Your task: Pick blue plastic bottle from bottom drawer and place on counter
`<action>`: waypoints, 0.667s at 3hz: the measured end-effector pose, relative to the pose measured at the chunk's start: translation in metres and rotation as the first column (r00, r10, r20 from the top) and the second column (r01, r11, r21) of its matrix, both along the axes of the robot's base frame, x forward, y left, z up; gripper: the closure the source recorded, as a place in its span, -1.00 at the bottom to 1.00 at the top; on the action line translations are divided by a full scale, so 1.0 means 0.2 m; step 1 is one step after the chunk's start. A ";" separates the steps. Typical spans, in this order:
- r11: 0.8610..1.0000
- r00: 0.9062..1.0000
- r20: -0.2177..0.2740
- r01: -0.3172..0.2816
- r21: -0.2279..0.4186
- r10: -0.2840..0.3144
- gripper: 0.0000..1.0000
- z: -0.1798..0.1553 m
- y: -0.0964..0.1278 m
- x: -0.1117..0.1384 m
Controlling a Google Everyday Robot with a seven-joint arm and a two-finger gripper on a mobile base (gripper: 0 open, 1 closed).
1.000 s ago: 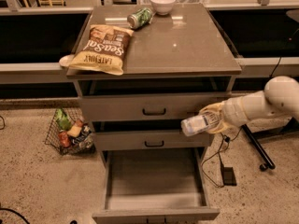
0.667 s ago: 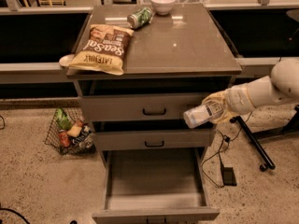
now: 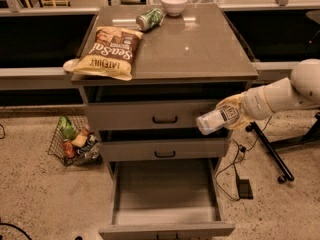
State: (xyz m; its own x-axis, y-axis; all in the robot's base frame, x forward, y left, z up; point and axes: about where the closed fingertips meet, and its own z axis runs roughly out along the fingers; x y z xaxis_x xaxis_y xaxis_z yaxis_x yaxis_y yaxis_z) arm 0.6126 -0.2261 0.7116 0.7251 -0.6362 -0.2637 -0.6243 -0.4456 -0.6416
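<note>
Your camera view shows the glossy grey-brown counter (image 3: 200, 49) carrying a crinkled chip bag (image 3: 109, 51) at its 9 o'clock edge. A green can (image 3: 150, 19) lies on its side beside a round white bowl (image 3: 174, 4) toward 12 o'clock. A wire basket (image 3: 75, 141) of packets sits on the speckled floor at the cabinet's 9 o'clock. The bottom drawer (image 3: 165, 194) stands pulled out, flat and grey inside. The pale arm (image 3: 285, 94) reaches in from 3 o'clock. Its gripper (image 3: 231, 115) is clamped on the blue plastic bottle (image 3: 216, 119), which is tilted toward 8 o'clock before the top drawer (image 3: 150, 115), below counter level.
</note>
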 end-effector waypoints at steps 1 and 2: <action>0.998 0.995 0.092 -0.040 -0.053 0.045 1.00 0.20 0.03 -0.02; 0.988 0.969 0.218 -0.086 -0.131 0.113 1.00 0.51 0.07 -0.09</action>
State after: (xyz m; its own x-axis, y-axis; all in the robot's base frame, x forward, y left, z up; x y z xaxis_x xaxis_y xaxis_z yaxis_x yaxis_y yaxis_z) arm 0.5947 -0.2123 0.8138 0.8182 -0.5747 -0.0132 -0.4190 -0.5805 -0.6981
